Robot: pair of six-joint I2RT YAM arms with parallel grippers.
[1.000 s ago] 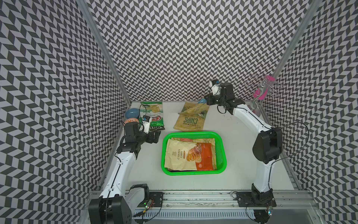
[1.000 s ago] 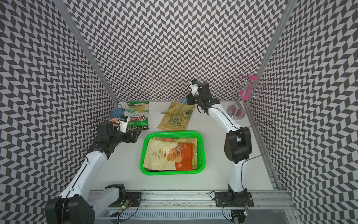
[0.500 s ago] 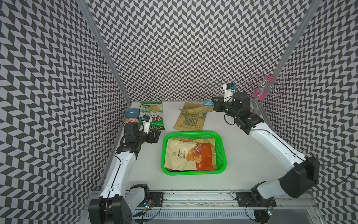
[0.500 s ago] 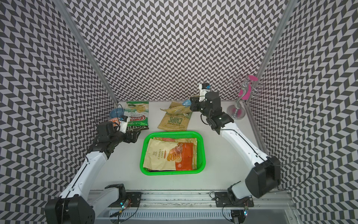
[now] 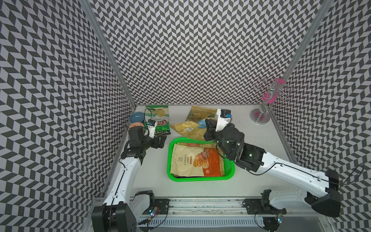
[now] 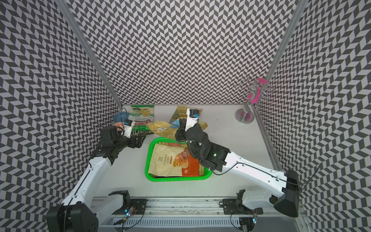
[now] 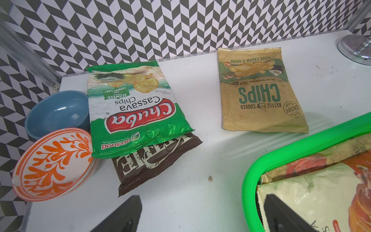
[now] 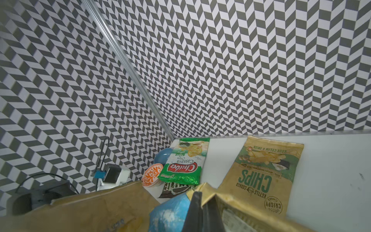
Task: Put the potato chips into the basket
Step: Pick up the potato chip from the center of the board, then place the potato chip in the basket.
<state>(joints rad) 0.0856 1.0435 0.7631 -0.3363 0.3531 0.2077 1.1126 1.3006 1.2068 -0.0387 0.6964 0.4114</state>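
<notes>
Found the right gripper (image 8: 203, 200) clamped on a crumpled tan chip bag (image 5: 186, 128), held up just past the far rim of the green basket (image 5: 169, 160) in the middle of the table (image 5: 261, 136). Noted a cassava bag (image 5: 192, 160) topping others inside. Saw the left gripper (image 5: 159, 141) spread wide near the left edge, holding nothing. Spotted a green bag (image 7: 136, 112) overlapping a brown bag (image 7: 152, 160) by the far left corner, another tan bag (image 7: 259, 96) along the far edge.

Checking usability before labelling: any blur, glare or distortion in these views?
Right wrist view: held tan bag fills the foreground, out of focus. Left wrist view: sharp print, foil glare on the Chuba bag. Both top views: even light, faint shadows.
</notes>
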